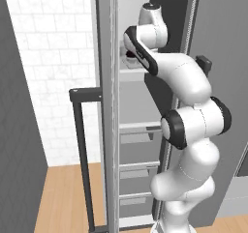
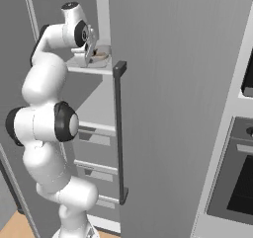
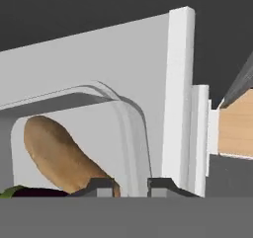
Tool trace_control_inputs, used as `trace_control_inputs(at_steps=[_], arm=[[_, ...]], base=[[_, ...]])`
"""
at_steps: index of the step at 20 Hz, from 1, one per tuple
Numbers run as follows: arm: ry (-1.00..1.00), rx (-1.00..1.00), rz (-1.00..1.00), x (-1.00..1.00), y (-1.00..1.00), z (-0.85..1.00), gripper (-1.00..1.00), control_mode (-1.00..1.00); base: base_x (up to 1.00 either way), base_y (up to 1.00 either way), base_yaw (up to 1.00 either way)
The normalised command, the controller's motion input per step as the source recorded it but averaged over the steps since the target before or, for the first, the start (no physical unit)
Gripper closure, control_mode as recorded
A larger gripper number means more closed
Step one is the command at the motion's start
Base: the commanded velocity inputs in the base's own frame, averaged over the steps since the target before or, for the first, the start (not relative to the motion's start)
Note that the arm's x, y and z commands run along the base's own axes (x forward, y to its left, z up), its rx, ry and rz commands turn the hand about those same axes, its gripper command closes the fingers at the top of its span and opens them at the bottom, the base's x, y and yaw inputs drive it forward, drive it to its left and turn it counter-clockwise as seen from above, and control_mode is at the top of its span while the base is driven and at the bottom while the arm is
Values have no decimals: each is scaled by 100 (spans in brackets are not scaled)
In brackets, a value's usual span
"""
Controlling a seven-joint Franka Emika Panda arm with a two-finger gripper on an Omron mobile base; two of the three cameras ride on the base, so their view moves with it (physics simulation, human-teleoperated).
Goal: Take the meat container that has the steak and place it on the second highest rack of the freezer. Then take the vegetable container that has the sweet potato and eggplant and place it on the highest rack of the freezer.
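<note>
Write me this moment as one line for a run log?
stage: vegetable container at highest rack | claw: shut on container rim | inside: sweet potato | freezer: open

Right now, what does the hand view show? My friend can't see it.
The gripper is shut on the rim of a pale tray. Inside the tray lies a sweet potato, with a dark eggplant peeking beside it.
</note>
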Motion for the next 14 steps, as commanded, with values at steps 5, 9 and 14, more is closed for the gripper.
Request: trace_control_inputs(at_steps=[5,9,14], arm=[[-11,-18,-4,45,1,-82,-100,-100],[-25,0,0,-97,-42,-3,-100,-100],[-31,0,0,-55,-28,-26,-100,-100]], base=[[0,0,0],[0,0,0],[0,0,0]])
